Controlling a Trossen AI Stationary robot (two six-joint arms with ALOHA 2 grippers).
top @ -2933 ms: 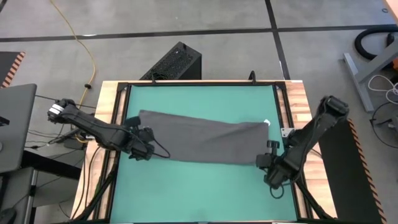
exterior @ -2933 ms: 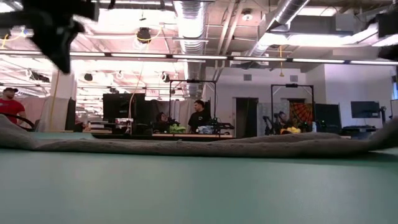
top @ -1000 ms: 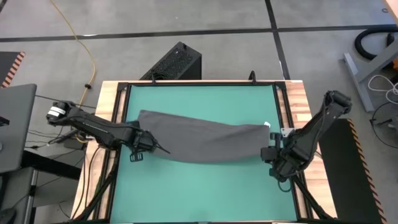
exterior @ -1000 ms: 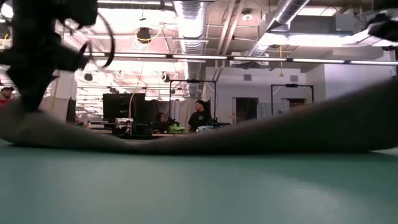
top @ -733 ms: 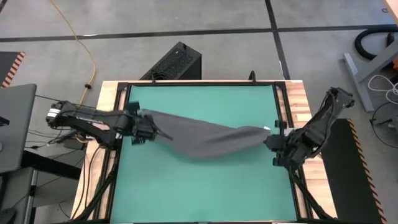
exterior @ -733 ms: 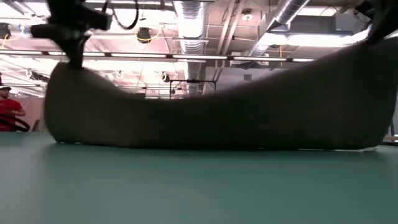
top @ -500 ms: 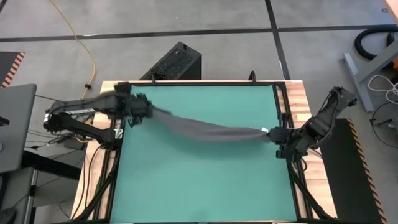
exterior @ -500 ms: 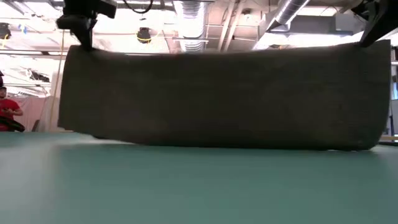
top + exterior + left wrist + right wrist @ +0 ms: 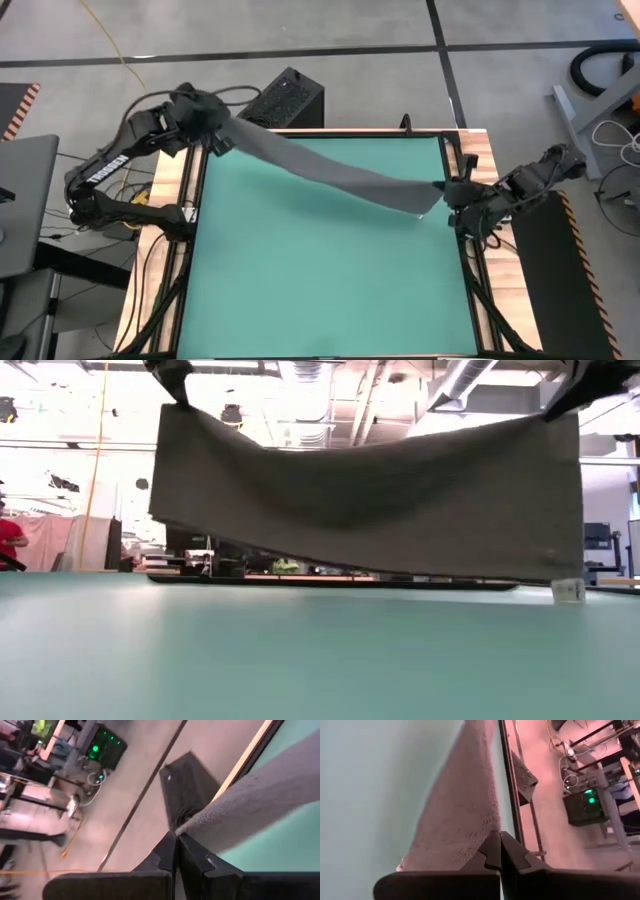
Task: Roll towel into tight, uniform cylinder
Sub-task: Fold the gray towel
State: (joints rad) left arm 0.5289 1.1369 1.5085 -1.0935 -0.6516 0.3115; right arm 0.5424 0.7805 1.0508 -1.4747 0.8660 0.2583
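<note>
The dark grey towel [image 9: 330, 172] hangs as a sheet between my two grippers over the far half of the teal table [image 9: 320, 280]. In the low view the towel [image 9: 380, 500] has a sagging top edge, and its lower edge shows above the table surface. My left gripper [image 9: 215, 122] is shut on the towel's left end past the table's far left corner. My right gripper [image 9: 447, 195] is shut on the towel's right end at the table's right edge. My left gripper pinches the towel's upper left corner [image 9: 189, 826] between its two shut fingers. The towel runs away from the fingers toward the other arm and hangs below, clear of the table. My right gripper pinches the towel's upper right corner [image 9: 482, 834] between its two shut fingers. The towel stretches away from the fingertips toward the left arm and hangs below them; a small white tag [image 9: 568, 590] shows at its lower right corner.
A black box [image 9: 285, 98] stands on the floor just beyond the table's far edge. Wooden rails [image 9: 485, 170] border the table left and right. The near half of the table surface [image 9: 300, 660] is bare. People show in the room beyond [image 9: 8, 540].
Both grippers have risen and gone toward the table's far edge, the left one much farther, past the far left corner. The towel, which lay flat on the table, has been lifted by its near edge and now hangs clear as a sheet between them.
</note>
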